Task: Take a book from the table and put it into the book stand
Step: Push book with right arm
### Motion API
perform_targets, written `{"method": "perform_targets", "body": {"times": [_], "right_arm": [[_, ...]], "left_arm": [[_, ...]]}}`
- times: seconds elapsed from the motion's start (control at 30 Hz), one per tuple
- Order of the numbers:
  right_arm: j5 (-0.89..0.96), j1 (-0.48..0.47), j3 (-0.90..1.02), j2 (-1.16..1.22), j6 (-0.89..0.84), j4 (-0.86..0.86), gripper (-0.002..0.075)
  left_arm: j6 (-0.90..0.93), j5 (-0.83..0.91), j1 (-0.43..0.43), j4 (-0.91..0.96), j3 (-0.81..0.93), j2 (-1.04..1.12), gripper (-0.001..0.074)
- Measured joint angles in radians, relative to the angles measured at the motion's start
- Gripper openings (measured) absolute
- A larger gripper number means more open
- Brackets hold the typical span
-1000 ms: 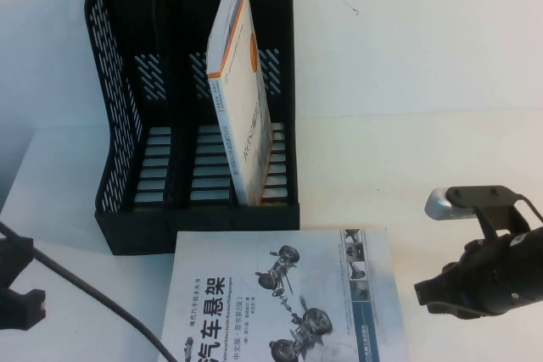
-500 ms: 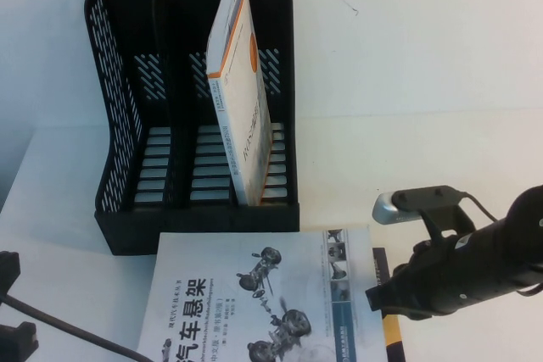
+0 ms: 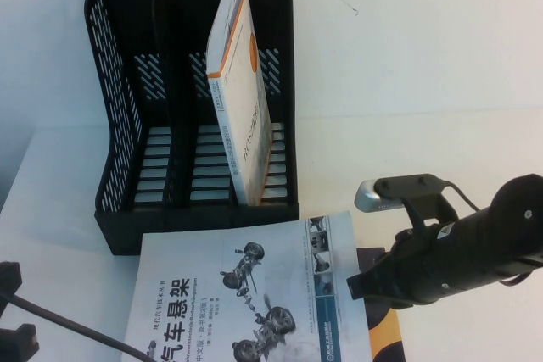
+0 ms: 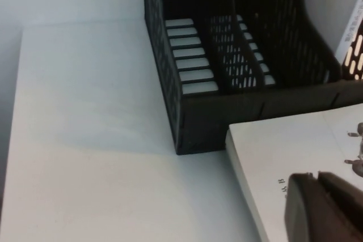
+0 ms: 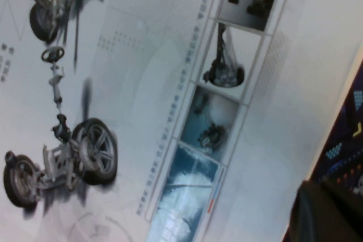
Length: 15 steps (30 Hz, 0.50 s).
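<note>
The pale grey-white book [image 3: 246, 294] with car-suspension pictures lies with its right edge tipped up a little, just in front of the black book stand [image 3: 110, 125]. My right gripper [image 3: 356, 286] is shut and empty, its tip against the book's right edge. In the right wrist view the book's cover [image 5: 142, 83] fills the picture and the gripper [image 5: 326, 213] is at its edge. My left gripper [image 4: 317, 196] is shut and empty, off to the near left, clear of the book. The stand's left and middle slots [image 4: 187, 117] are empty.
A white book with orange edging [image 3: 242, 99] stands leaning in the stand's right slot. A black book with orange shapes [image 3: 383, 328] lies under the grey-white book, showing at its right edge beneath my right gripper. Part of my left arm [image 3: 13, 311] shows at the near left.
My right gripper has moved left against the book's right edge. The book has slid left and turned slightly, uncovering the black and orange book beneath. My left arm has shifted a little.
</note>
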Motion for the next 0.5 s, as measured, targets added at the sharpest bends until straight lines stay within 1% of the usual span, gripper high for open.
{"method": "perform_targets", "body": {"times": [0.13, 0.27, 0.37, 0.5], "right_arm": [[-0.016, 0.000, -0.002, -0.018, 0.029, -0.032, 0.0004], [-0.018, -0.005, -0.002, -0.091, 0.106, -0.140, 0.0004], [-0.007, -0.033, -0.002, -0.179, 0.160, -0.233, 0.0004], [0.030, -0.105, -0.002, -0.335, 0.222, -0.340, 0.0004]], "left_arm": [[-0.059, 0.000, 0.000, 0.053, 0.000, 0.000, -0.0003], [-0.100, 0.002, 0.000, 0.078, 0.000, 0.000, -0.0003], [-0.151, -0.002, 0.000, 0.107, 0.002, 0.016, -0.0003], [-0.207, -0.006, 0.000, 0.107, 0.011, 0.096, -0.0003]]}}
